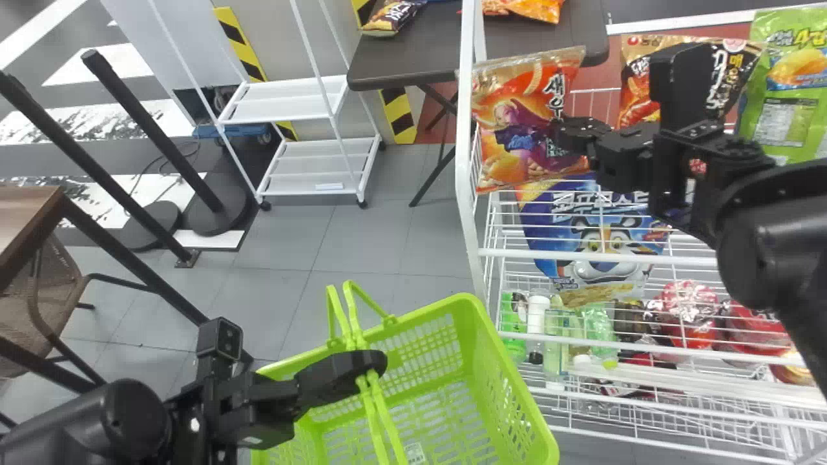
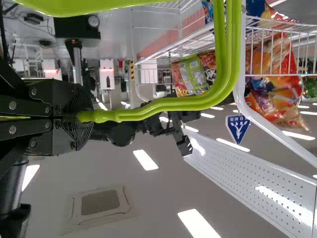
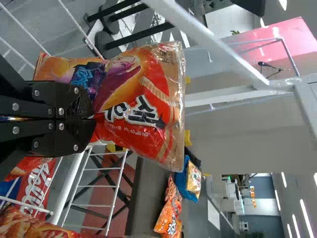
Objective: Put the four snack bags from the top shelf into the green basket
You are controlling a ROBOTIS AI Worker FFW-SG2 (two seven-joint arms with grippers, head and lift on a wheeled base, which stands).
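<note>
In the head view my right gripper [image 1: 568, 135] is at the shelf's left end, shut on the orange snack bag [image 1: 526, 116]. The right wrist view has that gripper [image 3: 94, 118] pinching the orange bag [image 3: 143, 106] by its side. My left gripper [image 1: 371, 368] holds the handles of the green basket [image 1: 517, 387], below and left of the shelf; in the left wrist view this gripper [image 2: 81, 116] is closed around the green handles [image 2: 163, 104]. A brown-black bag [image 1: 636, 81] and a green bag [image 1: 788, 84] stand farther right on the top shelf.
A blue tiger bag [image 1: 597, 239] is seen through the wires beneath the orange bag. The white rack's post [image 1: 466, 161] stands between basket side and shelf. Lower shelves hold bottles and red packs [image 1: 688, 310]. Behind are a dark table [image 1: 413, 61] and a white cart [image 1: 284, 100].
</note>
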